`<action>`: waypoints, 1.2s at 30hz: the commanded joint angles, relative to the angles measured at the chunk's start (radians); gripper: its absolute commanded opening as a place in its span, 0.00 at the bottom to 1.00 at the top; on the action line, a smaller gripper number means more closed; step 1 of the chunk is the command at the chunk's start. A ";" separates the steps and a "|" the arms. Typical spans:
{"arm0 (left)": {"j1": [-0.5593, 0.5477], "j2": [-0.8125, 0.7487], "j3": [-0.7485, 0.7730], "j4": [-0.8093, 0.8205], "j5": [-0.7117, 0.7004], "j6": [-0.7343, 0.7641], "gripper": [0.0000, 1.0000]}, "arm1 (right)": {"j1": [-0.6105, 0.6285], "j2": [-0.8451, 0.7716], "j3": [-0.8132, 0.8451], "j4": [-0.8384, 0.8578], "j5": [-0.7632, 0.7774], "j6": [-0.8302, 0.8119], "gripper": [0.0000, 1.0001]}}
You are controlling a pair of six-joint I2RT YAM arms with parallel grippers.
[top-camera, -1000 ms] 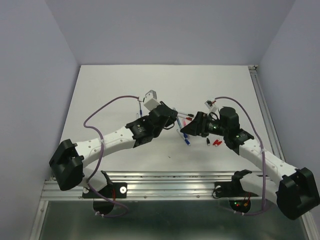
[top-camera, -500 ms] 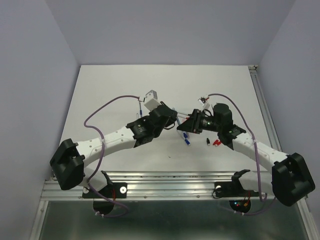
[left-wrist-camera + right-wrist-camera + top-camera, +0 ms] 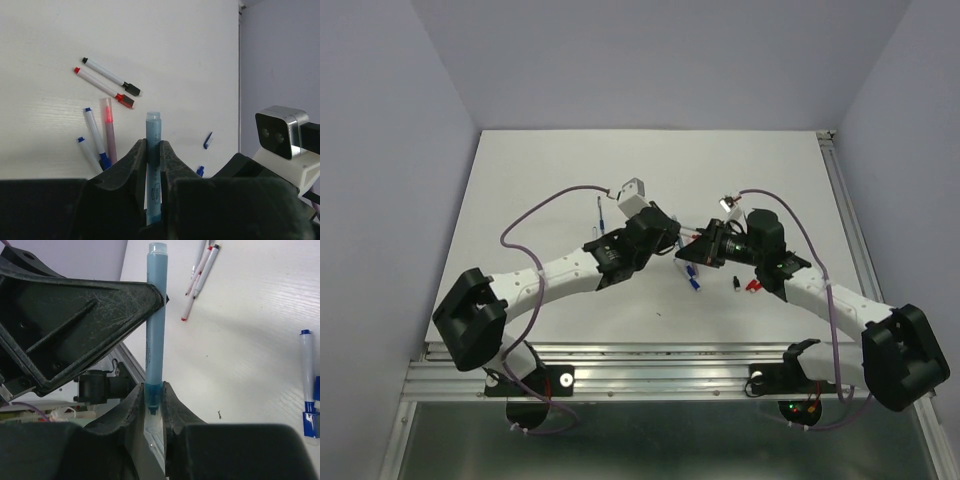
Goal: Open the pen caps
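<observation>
Left fingers: the left gripper (image 3: 152, 145) is nearly closed, both black fingers (image 3: 137, 160) pressed against the barrel of a blue pen (image 3: 153, 127). The pen stands up through the middle of the left wrist view.
Right fingers: the right gripper (image 3: 153, 387) is drawn in tight on the pen's near end, at the bottom centre of the right wrist view. There a darker blue collar meets a pale translucent piece; I cannot tell whether that piece is the cap.
Pen between arms: it spans the two grippers at the centre of the overhead view.
Pen caps: loose pen caps (image 3: 754, 286) lie on the table (image 3: 550, 170) just right of centre in the overhead view. They are red, with a dark cap (image 3: 735, 286) just to their left.
Other pens: a black-tipped marker (image 3: 107, 74) and a red-tipped marker (image 3: 97, 84) lie side by side in the upper left of the left wrist view. Two blue markers (image 3: 94, 130) and a pink highlighter (image 3: 110, 137) lie lower down, just left of the fingers.
Small bit: a short blue piece (image 3: 207, 141) lies alone, right of the fingers.
</observation>
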State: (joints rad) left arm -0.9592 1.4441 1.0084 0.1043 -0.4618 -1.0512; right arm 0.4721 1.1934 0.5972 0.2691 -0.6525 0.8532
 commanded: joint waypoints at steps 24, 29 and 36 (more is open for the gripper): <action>0.310 -0.002 -0.018 0.097 0.524 0.528 0.00 | 0.286 -0.108 0.047 -0.665 0.642 -0.066 0.01; 0.309 -0.123 -0.177 0.077 0.549 0.519 0.00 | 0.205 -0.066 0.082 -0.722 0.752 -0.091 0.01; 0.309 -0.224 -0.290 0.002 0.489 0.485 0.00 | 0.129 -0.058 0.090 -0.734 0.820 -0.129 0.01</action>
State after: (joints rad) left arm -0.6525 1.2842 0.7486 0.1257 0.0376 -0.5694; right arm 0.6159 1.1381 0.6292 -0.4446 0.0994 0.7708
